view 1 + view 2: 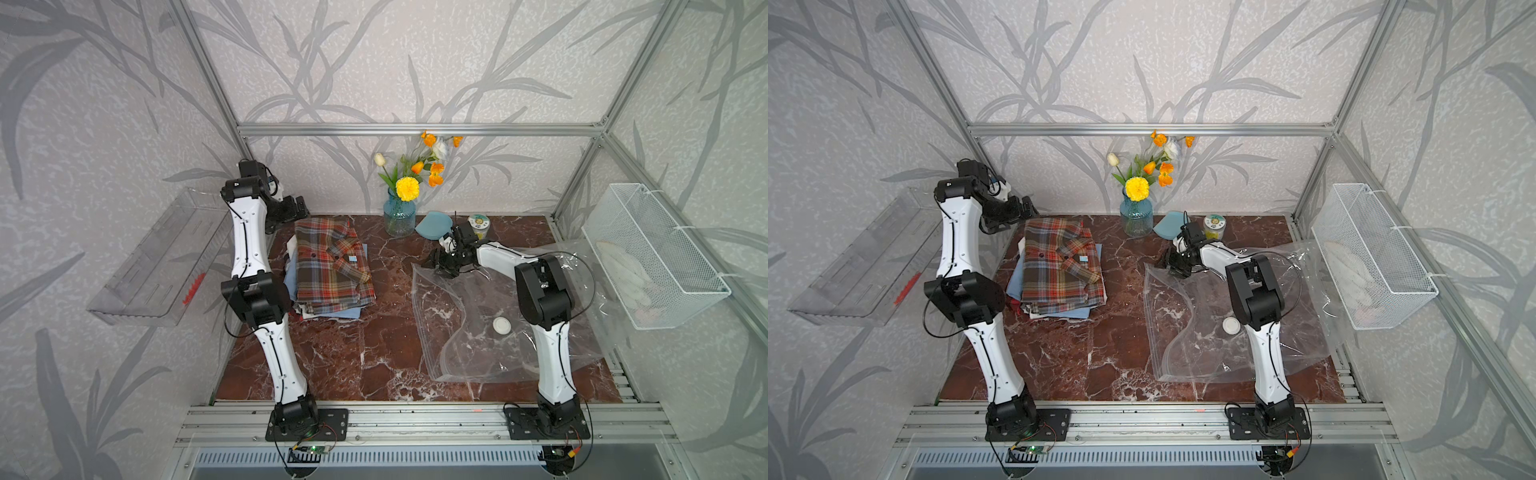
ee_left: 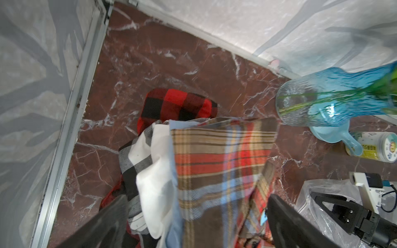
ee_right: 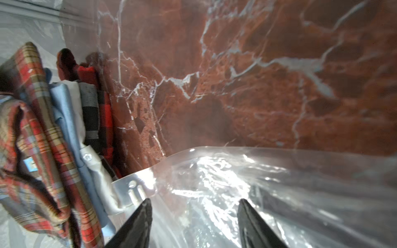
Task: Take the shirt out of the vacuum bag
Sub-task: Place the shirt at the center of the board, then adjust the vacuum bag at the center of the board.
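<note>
The plaid shirt [image 1: 332,266] [image 1: 1059,266] lies folded on top of a pile of clothes at the table's back left, outside the bag. The vacuum bag [image 1: 469,332] [image 1: 1192,340] lies flat and see-through on the right, its white valve [image 1: 501,325] facing up. My left gripper [image 1: 297,208] [image 2: 197,199] hangs open over the pile's far end, and the shirt [image 2: 219,154] shows between its wide jaws. My right gripper [image 1: 438,266] [image 3: 195,201] is open above the bag's far left corner, with crinkled plastic [image 3: 279,182] under its fingers.
Under the shirt lie other folded clothes [image 2: 154,163]. A blue glass vase [image 1: 399,220] with flowers, a blue scoop [image 1: 434,224] and a small jar [image 1: 478,224] stand at the back. A wire basket [image 1: 648,257] hangs on the right wall, a clear shelf [image 1: 158,257] on the left.
</note>
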Motion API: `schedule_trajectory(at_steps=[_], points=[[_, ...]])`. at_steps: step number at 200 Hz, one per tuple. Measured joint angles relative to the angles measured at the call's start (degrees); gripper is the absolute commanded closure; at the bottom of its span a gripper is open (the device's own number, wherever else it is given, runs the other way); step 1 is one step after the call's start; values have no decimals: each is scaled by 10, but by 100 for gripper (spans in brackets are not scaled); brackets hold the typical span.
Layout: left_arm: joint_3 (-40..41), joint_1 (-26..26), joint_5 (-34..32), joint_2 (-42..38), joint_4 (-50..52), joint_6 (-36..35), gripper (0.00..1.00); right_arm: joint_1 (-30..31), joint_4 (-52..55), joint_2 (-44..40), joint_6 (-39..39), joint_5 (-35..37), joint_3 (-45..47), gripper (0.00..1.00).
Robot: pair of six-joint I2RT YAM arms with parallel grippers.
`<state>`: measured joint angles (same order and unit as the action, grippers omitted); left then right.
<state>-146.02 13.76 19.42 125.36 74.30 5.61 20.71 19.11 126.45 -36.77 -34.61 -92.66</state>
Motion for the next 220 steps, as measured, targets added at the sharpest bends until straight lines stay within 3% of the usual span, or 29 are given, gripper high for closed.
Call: schedule_trajectory(at_steps=[34,61,98,132,176,220], points=[[18,-67,-24,-102,-25,2,0,3,37,-64,39,-2,5,31],[136,-119,-28,-231,-74,10,0,6,89,-156,84,33,52,30],[372,-191,-26,-398,-173,36,0,6,134,-321,115,110,263,30],[521,-241,-23,-464,-232,70,0,12,139,-403,98,127,440,31],[609,-246,-34,-502,-256,93,0,86,46,-329,51,105,435,33],[633,-241,-48,-531,-264,95,0,126,-44,-184,17,66,287,34]])
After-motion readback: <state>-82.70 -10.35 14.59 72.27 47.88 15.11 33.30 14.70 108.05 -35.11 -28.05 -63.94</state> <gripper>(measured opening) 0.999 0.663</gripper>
